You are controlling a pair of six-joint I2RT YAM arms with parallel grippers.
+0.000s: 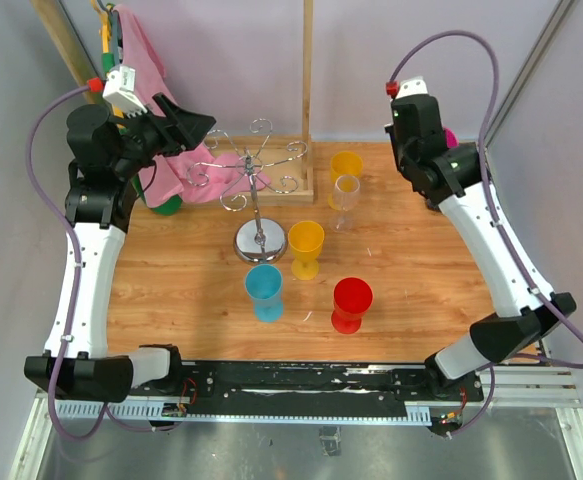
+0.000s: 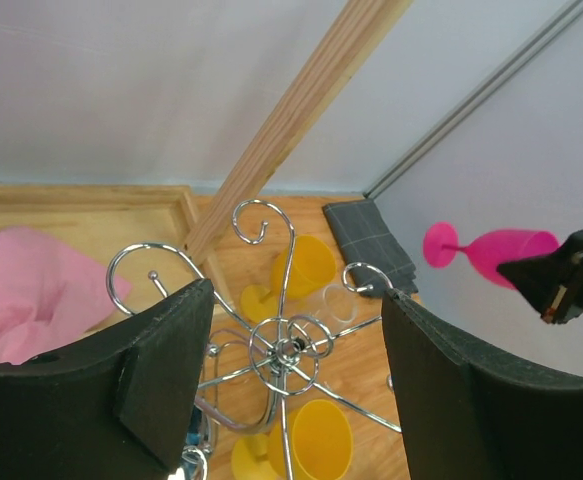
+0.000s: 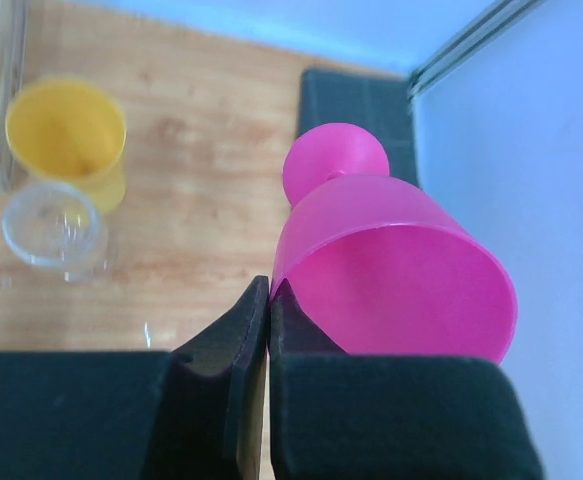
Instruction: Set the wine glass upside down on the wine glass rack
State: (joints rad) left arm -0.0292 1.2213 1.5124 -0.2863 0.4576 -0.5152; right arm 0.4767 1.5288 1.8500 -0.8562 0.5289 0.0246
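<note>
The silver wire wine glass rack (image 1: 256,178) stands on its round shiny base at the table's middle back. My left gripper (image 1: 193,128) is open and empty, held just left of and above the rack's curled arms. In the left wrist view the rack hub (image 2: 286,350) lies between the spread fingers of the left gripper (image 2: 296,290). My right gripper (image 3: 271,287) is shut on the rim of a pink wine glass (image 3: 391,260), held in the air at the back right with its foot pointing away. The pink glass also shows in the top view (image 1: 451,137) and in the left wrist view (image 2: 491,250).
Two yellow glasses (image 1: 346,165) (image 1: 306,243), a clear glass (image 1: 346,195), a blue glass (image 1: 264,288) and a red glass (image 1: 352,302) stand upright around the rack. A wooden frame with an upright post (image 1: 307,70) is behind it, a pink cloth (image 1: 146,60) at back left, a dark cloth (image 3: 356,105) at back right.
</note>
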